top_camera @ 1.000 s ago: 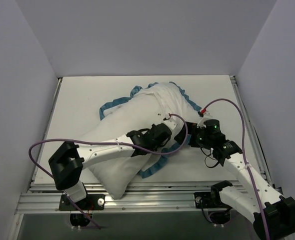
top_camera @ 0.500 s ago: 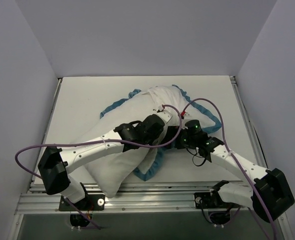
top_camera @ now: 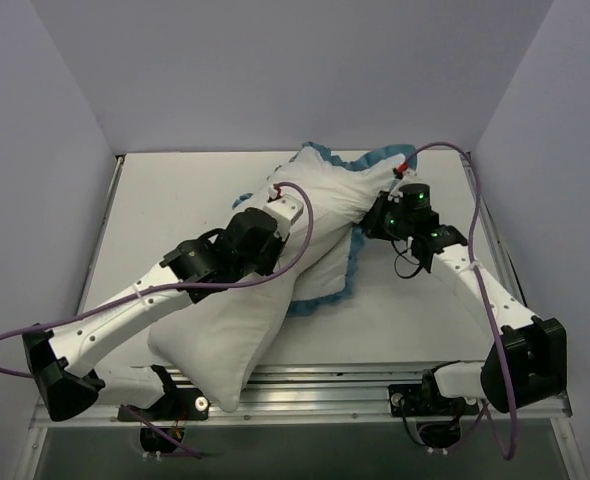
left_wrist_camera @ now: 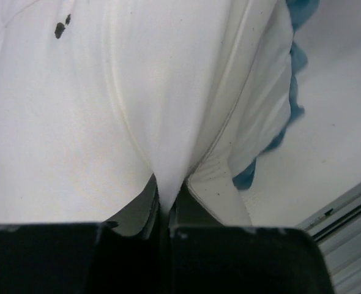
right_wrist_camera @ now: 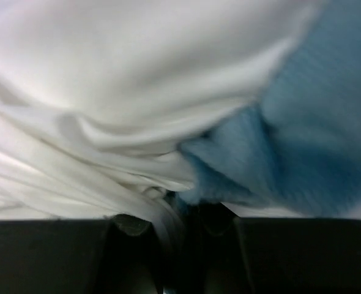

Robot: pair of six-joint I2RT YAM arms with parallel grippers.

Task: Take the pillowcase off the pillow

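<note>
Pillow (top_camera: 225, 325), plump and plain white, lies slantwise across the desk (top_camera: 165, 200). Its near end hangs over the rail at the near edge, left of centre, and its far end points to the far right. The pillowcase (top_camera: 327, 288) is bunched around that far half. Its blue ruffled edge curls out on the right side of the pillow at mid-desk and shows again as a blue fringe past the far tip. The cloth between these two is white.

The left arm stretches from the near left corner along the top of the pillow, and the left hand (top_camera: 281, 206) sits on the white bulk about midway along. In the left wrist view this hand (left_wrist_camera: 164, 205) is closed tight on a raised fold of white cloth, with almost no gap between the fingers. The fold rises from the smooth white surface of the pillow (left_wrist_camera: 70, 122), just left of the pillowcase hem (left_wrist_camera: 263, 116) with its blue trim. Bare desk (left_wrist_camera: 336, 128) shows beyond.

The right arm reaches up the right side, and the right hand (top_camera: 377, 217) presses against the far right flank of the bundle. In the right wrist view this hand (right_wrist_camera: 174, 213) is clamped on the pillowcase (right_wrist_camera: 303, 122). White folds and a tuft of blue ruffle are gathered between its closed fingers.
</note>
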